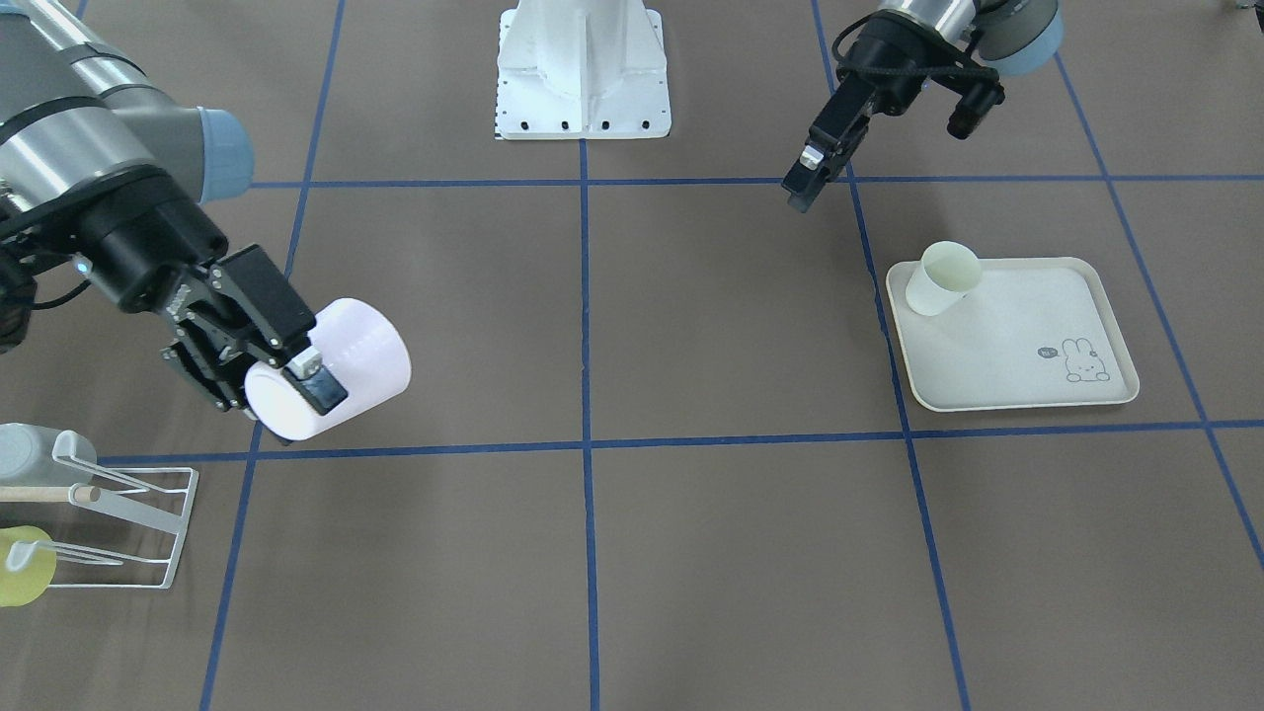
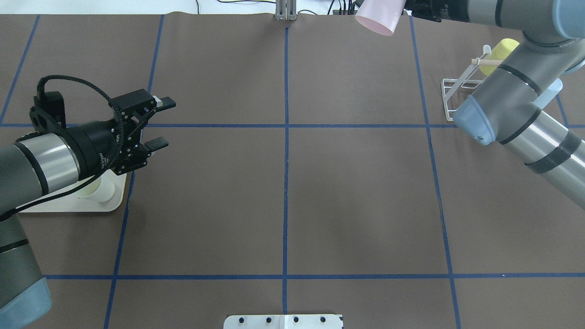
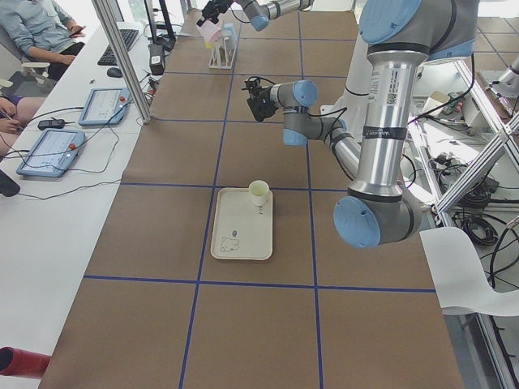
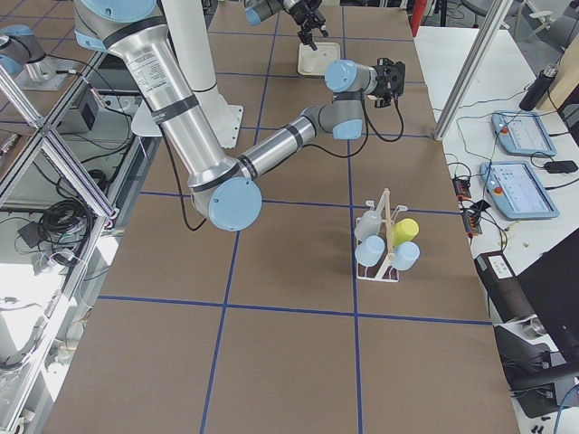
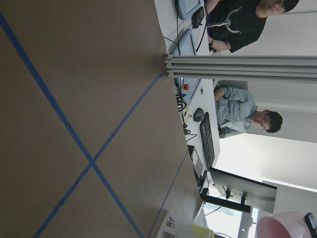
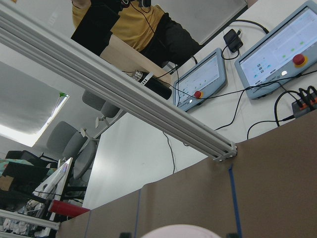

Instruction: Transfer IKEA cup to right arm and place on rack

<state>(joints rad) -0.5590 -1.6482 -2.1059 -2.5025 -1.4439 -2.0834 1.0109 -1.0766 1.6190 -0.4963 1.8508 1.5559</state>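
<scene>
1. The handover looks done: the right gripper (image 1: 286, 380) is clamped across the pink IKEA cup (image 1: 360, 355), held sideways in the air near the rack (image 1: 148, 523).
2. The left gripper (image 2: 162, 123) is spread wide and empty (by the tray (image 1: 1012, 263)).
3. Next, I judge: tip the cup onto a free prong.

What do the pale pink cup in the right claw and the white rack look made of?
Pale pink round cup: probably plastic, matte and slightly translucent, with soft even shading and no sharp glare. White wire rack: likely coated metal wire, thin bent rods with a smooth finish, plus a pale wooden-looking rod.
</scene>
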